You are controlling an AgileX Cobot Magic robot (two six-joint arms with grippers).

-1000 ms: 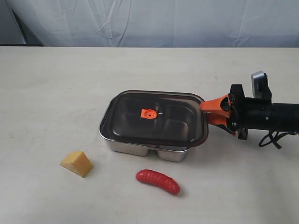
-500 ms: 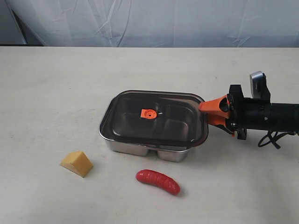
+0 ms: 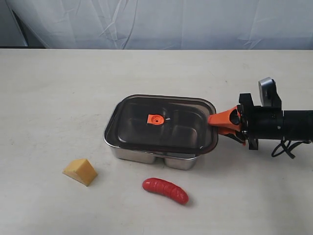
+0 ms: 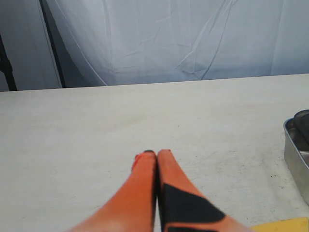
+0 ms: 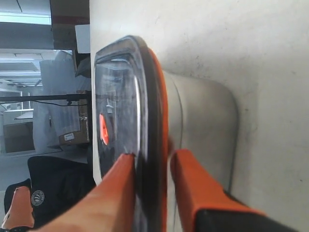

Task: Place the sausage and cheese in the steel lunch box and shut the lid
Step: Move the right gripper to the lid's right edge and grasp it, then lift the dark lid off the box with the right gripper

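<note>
The steel lunch box (image 3: 146, 155) sits mid-table with the dark lid (image 3: 161, 122) lying on it. My right gripper (image 3: 212, 120) reaches in from the right and straddles the lid's right edge. In the right wrist view the gripper (image 5: 152, 157) has one finger on top of the lid (image 5: 120, 96), and the other under its orange rim with a narrow gap. The box wall (image 5: 203, 121) is beside it. The cheese (image 3: 80, 171) and sausage (image 3: 165, 190) lie on the table in front of the box. My left gripper (image 4: 157, 153) is shut and empty above bare table.
A white cloth backdrop (image 3: 156, 22) hangs behind the table's far edge. The left wrist view catches a corner of the box (image 4: 297, 154) and a sliver of cheese (image 4: 285, 224). The left arm does not show in the exterior view.
My right gripper has dropped slightly, and its fingers have narrowed around the lid's right edge. The lid, cheese and sausage have not moved.
</note>
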